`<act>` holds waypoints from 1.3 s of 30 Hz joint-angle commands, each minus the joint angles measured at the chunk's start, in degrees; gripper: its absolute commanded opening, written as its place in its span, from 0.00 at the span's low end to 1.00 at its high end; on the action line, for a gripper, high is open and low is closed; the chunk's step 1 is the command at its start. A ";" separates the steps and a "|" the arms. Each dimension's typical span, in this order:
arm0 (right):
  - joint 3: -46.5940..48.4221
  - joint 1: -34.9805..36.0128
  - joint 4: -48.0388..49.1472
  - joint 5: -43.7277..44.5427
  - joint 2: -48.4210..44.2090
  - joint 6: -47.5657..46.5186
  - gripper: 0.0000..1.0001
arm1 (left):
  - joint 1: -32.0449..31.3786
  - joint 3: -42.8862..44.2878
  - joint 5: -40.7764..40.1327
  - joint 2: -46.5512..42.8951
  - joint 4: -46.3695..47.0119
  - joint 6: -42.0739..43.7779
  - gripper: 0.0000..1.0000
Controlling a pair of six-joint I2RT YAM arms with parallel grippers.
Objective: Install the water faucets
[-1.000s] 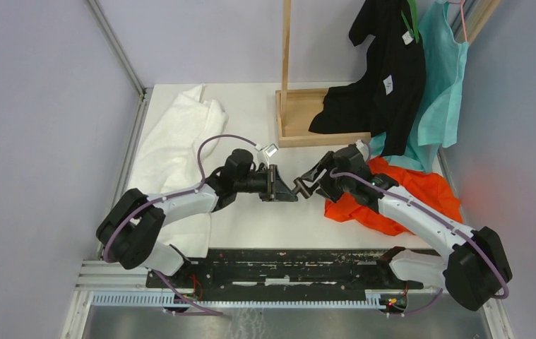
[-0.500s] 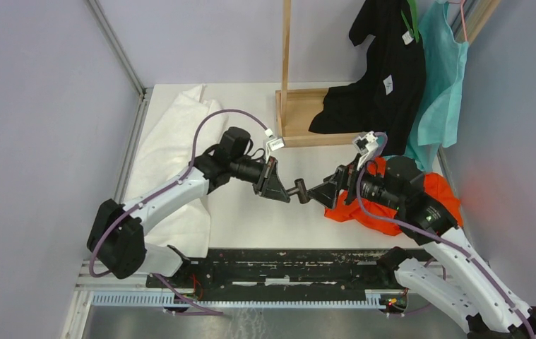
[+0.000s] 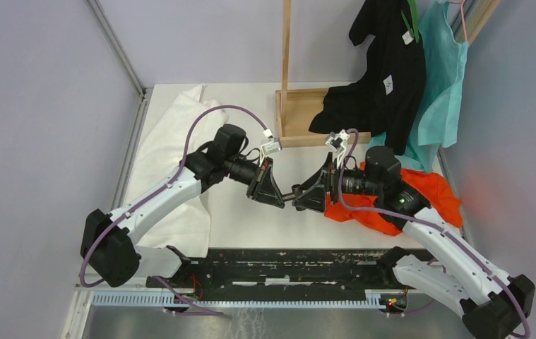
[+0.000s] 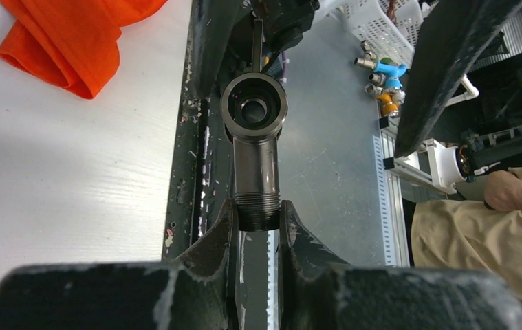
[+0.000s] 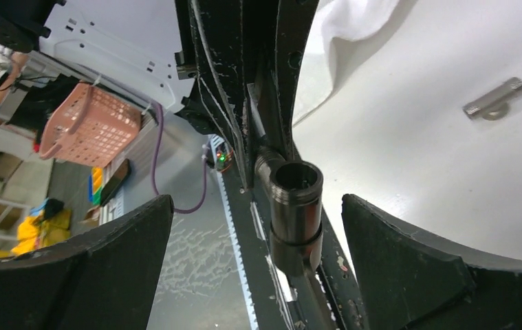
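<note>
Left claw (image 4: pixel 257 212) is clamped tight on the threaded end of the larger faucet fitting (image 4: pixel 253 161), one finger pressed on each side of the threads. It holds the dark metal piece in the air above the tabletop (image 4: pixel 72 172).

Right claw (image 5: pixel 258 204) stands spread wide, its two fingers well apart on either side of the same fitting and touching neither it nor anything else. From the top camera the two claws face each other tip to tip over the middle of the tabletop. Only a short dark stub of the fitting shows between them.

The shorter faucet fitting (image 5: pixel 494 100), greyish and T-shaped, lies alone on the white tabletop, well apart from both claws. Only the right wrist camera shows it. From above it cannot be made out, and which way its stem points is hard to tell at that size. The very end of the larger fitting's threads shows between the left claw's own fingers.

The larger fitting's long axis runs level, along the line from the left claw toward the right one, threaded end at the left. A round hollow mouth on its free end shows in each wrist view. An orange cloth (image 4: pixel 72 41) lies bunched on the tabletop beside the right arm.
</note>
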 commanded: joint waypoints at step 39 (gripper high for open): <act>0.51 -0.21 14.77 -18.87 10.21 4.99 0.49 | -0.05 5.98 6.71 0.10 -0.75 4.64 0.03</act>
